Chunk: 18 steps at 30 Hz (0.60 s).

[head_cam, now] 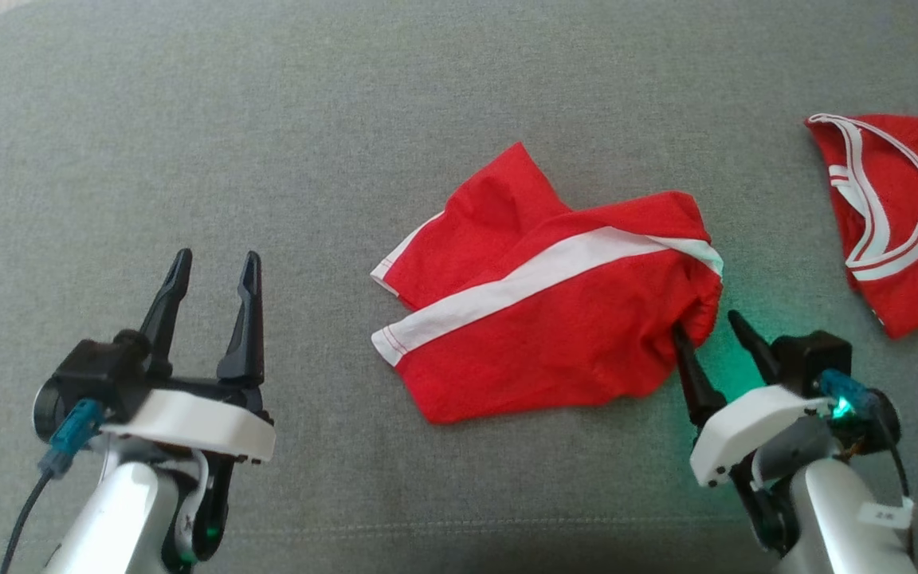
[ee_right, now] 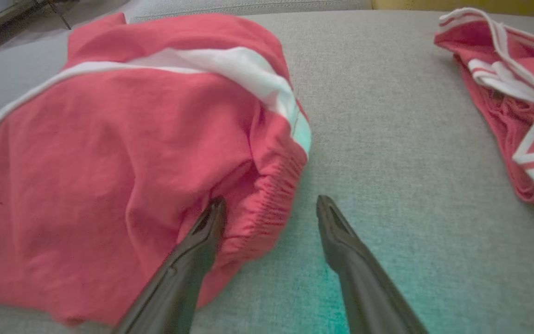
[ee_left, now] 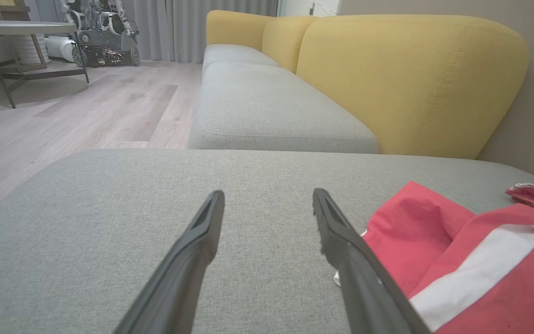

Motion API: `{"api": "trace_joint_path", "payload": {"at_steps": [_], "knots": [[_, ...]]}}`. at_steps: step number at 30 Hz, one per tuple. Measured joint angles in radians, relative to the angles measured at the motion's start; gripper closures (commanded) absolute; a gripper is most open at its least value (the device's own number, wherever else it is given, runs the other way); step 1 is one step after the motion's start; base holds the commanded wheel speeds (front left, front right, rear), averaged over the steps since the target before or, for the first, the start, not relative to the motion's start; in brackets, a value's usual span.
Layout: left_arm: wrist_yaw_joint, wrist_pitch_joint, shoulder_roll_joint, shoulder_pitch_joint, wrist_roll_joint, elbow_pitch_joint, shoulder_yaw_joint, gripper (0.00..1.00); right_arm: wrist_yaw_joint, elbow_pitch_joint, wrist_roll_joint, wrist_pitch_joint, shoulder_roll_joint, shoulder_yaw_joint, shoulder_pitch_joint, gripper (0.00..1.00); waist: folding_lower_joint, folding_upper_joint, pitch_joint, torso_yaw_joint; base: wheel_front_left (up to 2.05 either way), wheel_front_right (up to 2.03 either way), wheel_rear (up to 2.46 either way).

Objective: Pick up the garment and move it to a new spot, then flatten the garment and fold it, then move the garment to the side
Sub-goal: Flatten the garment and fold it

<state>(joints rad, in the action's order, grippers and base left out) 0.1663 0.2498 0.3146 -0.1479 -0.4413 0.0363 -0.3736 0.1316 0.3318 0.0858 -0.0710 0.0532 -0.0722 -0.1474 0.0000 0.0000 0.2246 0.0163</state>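
The garment is showing bright red with a broad white stripe crossing it (thin white piping at one hem). A second red garment, near the right edge of the grey cushion, is wearing doubled white bands. The sofa back is glowing mustard yellow.

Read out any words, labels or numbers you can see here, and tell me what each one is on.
White tag on the right forearm: print too small and blurred to read.
Dark mark on the left forearm: too blurred to read.
Red shorts: no lettering visible.
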Motion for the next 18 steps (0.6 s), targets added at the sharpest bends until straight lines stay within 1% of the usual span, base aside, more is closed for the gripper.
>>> {"api": "trace_joint_path", "payload": {"at_steps": [3, 6, 11, 18], "knots": [[0.000, 0.000, 0.000, 0.000, 0.000, 0.001, 0.000, 0.00, 0.000, -0.033, 0.041, 0.001, -0.001, -0.025, 0.020, 0.00, 0.0000, 0.0000, -0.007, -0.003, 0.00, 0.00, 0.00], [0.000, 0.000, 0.001, 0.002, 0.000, 0.004, 0.001, 0.00, 0.000, -0.083, 0.048, 0.014, -0.002, -0.029, 0.043, 0.00, 0.0000, 0.0000, -0.019, -0.007, 0.00, 0.00, 0.00], [0.003, 0.000, 0.005, 0.027, 0.000, 0.001, 0.009, 0.00, 0.000, -0.202, 0.049, 0.021, -0.003, -0.014, 0.078, 0.00, 0.0000, 0.0000, -0.046, -0.014, 0.00, 0.00, 0.00], [0.029, -0.002, 0.009, 0.081, 0.002, -0.018, 0.007, 0.00, 0.000, -0.338, 0.036, 0.009, -0.004, 0.025, 0.097, 0.00, 0.0000, 0.0000, -0.094, -0.018, 0.00, 0.00, 0.00]]}}
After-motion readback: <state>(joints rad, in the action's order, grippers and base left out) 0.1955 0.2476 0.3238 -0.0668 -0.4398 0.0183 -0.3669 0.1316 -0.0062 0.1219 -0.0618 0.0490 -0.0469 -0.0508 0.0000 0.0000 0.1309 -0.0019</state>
